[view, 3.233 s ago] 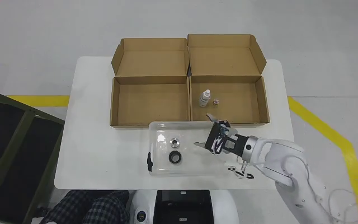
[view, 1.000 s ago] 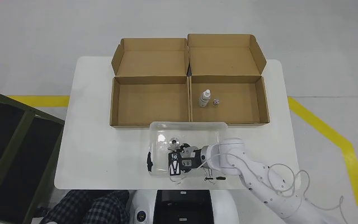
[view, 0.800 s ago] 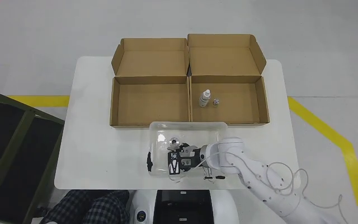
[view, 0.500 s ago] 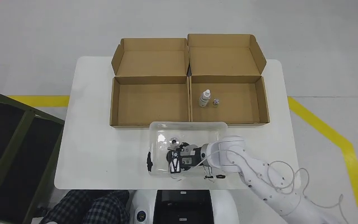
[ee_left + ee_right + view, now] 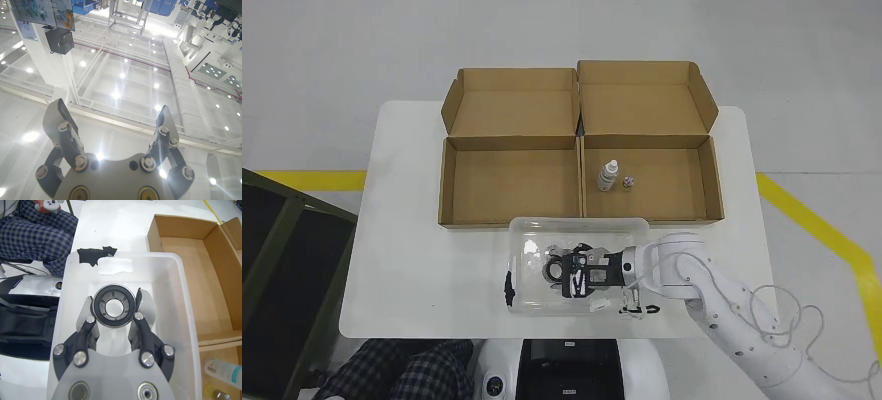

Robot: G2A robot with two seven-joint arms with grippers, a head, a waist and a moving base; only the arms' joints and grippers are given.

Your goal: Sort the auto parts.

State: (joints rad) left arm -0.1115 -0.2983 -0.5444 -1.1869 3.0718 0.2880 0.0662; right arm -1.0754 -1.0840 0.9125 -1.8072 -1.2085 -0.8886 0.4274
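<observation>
My right gripper [image 5: 562, 271] is inside the clear plastic bin [image 5: 614, 246] and is shut on a black ring-shaped bearing [image 5: 555, 270]. In the right wrist view the bearing [image 5: 114, 292] sits flat between the two fingers [image 5: 143, 302] of the right gripper [image 5: 114, 299], held above the bin's floor [image 5: 166, 291]. Behind the bin stand two open cardboard boxes. The left box [image 5: 510, 186] holds nothing. The right box [image 5: 672, 186] holds a white bottle [image 5: 607, 175] and a small part [image 5: 629, 182]. My left gripper [image 5: 113, 111] is open and points up at a ceiling.
The bin stands at the table's front edge. Black tape [image 5: 94, 255] and a white label [image 5: 115, 265] are stuck on the bin's end wall. The left box [image 5: 189, 275] lies just beyond the bin's long side, and the bottle [image 5: 223, 370] is beside it. Bare white table [image 5: 402, 230] lies left of the bin.
The right gripper went left across the bin, closed on the black bearing, and has now raised it and drawn back a little to the right.
</observation>
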